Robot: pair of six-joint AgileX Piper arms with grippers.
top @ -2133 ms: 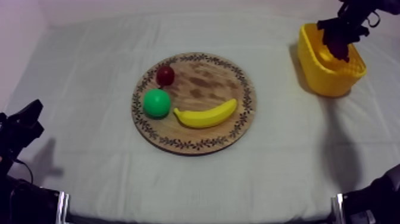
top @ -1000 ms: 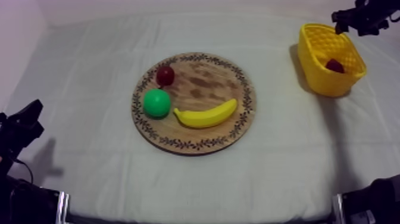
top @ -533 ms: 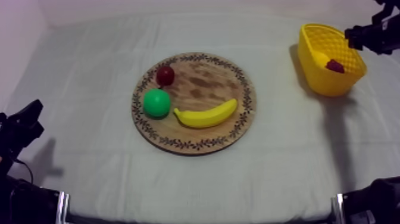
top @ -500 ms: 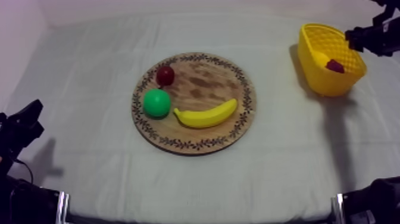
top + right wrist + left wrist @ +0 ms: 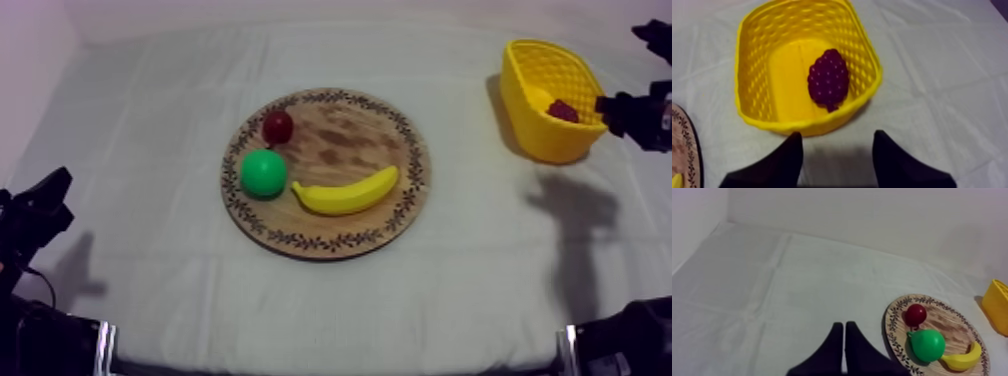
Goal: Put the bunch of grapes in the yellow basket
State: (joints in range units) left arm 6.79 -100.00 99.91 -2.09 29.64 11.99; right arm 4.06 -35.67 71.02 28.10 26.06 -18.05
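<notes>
The dark purple bunch of grapes (image 5: 828, 79) lies inside the yellow basket (image 5: 754, 70), against its right wall. My right gripper (image 5: 838, 142) is open with nothing between its fingers, hovering just outside the basket's near rim. From above, the basket (image 5: 530, 110) stands at the far right with the grapes (image 5: 563, 110) in it and the right gripper (image 5: 612, 108) beside its right side. My left gripper (image 5: 844, 330) is shut as a narrow wedge, low at the table's left (image 5: 45, 200).
The round wooden board (image 5: 345, 140) in the middle carries a small red fruit (image 5: 278, 126), a green pear (image 5: 264, 172) and a banana (image 5: 346, 192). The left wrist view shows the board (image 5: 947, 320) and the basket's edge (image 5: 997, 305).
My right gripper held the grapes over the basket, let them go into it, then drew back to the right and nearer. The left arm has not moved.
</notes>
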